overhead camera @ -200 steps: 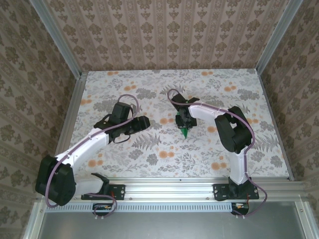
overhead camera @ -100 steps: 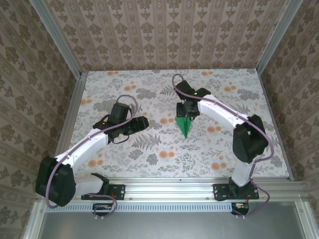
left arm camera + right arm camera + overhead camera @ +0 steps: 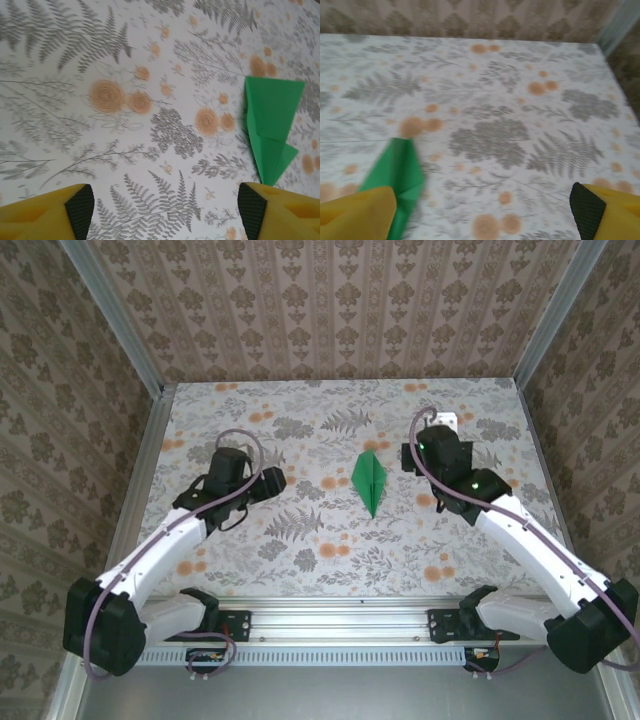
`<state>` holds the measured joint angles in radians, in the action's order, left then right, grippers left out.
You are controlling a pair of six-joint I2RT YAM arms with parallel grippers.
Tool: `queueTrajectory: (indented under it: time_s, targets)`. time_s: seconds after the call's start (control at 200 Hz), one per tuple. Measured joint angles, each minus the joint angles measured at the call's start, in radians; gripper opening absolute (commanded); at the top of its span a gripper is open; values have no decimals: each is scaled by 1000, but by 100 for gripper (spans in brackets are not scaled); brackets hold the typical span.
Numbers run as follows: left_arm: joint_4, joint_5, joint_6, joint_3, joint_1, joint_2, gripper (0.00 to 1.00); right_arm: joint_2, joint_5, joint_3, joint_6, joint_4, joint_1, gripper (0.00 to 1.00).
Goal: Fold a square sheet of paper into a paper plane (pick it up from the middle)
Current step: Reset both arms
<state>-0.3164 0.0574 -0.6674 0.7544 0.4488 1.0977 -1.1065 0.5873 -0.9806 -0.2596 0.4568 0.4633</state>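
The paper plane [image 3: 371, 480] is lying lengthwise front-to-back on the bench [image 3: 300, 560], the right end effector [image 3: 482, 210] sitting nearer it than the left end effector [image 3: 162, 207] (both gaping wide, empty).

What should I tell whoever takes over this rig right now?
Grippers: the left gripper is open and empty, and so is the right gripper.
Things: the bright green paper plane lies mid-way across the floral-patterned table, between the two grippers and touched by neither. Its narrow tip points toward the arm bases.
Done: the paper is folded into a slim, pointed dart.
Left: apparently no more folding; probably just park both arms clear of the plane.
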Motion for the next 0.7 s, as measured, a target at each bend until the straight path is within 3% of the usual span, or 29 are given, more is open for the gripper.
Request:
queueTrajectory:
  time_s: [0.065, 0.185, 0.285, 0.4, 0.535, 0.7]
  targets:
    - [-6, -50, 26, -12, -38, -31, 100, 26, 52, 108, 31, -79, -35, 100]
    - [-10, -133, 73, -46, -136, -92, 100, 45, 69, 286, 66, -224, -139, 100]
    - [-10, -179, 110, -80, -231, -129, 100, 42, 23, 396, 80, -350, -245, 100]
    - [-10, -203, 150, -105, -362, -142, 100, 1, -43, 499, 100, -539, -297, 100]
    - [-11, -214, 193, -106, -495, -121, 100, -113, -133, 542, 108, -699, -323, 100]
    - [-2, -212, 224, -106, -572, -72, 100, -269, -208, 500, 138, -807, -335, 100]
